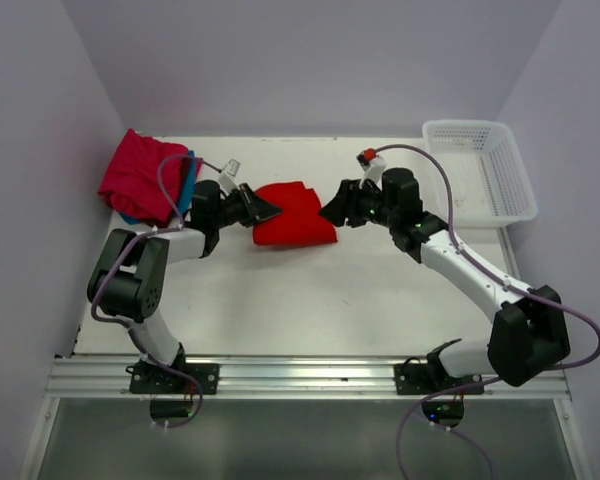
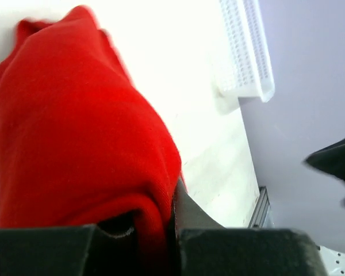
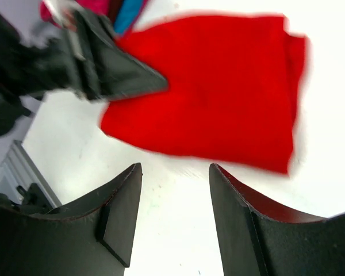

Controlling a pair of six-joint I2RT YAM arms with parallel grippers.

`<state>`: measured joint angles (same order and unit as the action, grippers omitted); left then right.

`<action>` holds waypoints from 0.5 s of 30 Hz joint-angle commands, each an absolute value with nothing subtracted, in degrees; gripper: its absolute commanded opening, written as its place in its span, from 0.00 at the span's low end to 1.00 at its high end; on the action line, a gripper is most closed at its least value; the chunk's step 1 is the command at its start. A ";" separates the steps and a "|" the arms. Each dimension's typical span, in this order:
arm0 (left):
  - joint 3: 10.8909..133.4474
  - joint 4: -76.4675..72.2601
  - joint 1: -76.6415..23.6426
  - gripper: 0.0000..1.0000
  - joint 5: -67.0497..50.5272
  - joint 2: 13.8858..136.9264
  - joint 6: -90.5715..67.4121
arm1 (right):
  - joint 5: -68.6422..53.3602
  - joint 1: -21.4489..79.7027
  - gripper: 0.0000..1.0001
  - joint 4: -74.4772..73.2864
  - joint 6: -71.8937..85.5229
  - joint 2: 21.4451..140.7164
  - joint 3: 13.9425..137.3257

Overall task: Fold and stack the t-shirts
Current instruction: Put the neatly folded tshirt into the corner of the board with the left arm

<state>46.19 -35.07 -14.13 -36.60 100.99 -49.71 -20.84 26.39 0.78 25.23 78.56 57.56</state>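
Left jaws: pinched on folded bright red cloth t-shirt (image 1: 298, 215), likely for stacking.
Right jaws: spread, clear of it.

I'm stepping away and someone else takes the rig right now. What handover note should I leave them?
Left claw: shut on the left edge of the red t-shirt.
Right claw: open, empty, just off that shirt's right edge.
Things: the red t-shirt hangs folded from the left claw, mid-way across the table. The crimson-pink t-shirt sits on the teal-blue t-shirt at the far-left corner.
Done: the red one looks folded, and the other two are piled.
Left: probably move the red one onto that pile.
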 commanded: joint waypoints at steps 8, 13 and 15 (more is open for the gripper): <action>56.42 -34.02 -6.87 0.00 -29.01 93.43 -48.61 | -17.23 26.45 0.54 -5.80 22.32 74.18 50.63; 65.47 -29.62 -1.69 0.00 -28.39 94.92 -46.41 | -17.58 26.46 0.54 -6.94 21.98 73.04 48.61; 69.58 -28.40 -0.09 0.00 -28.48 96.23 -45.71 | -17.49 26.45 0.53 -7.99 21.62 72.60 47.82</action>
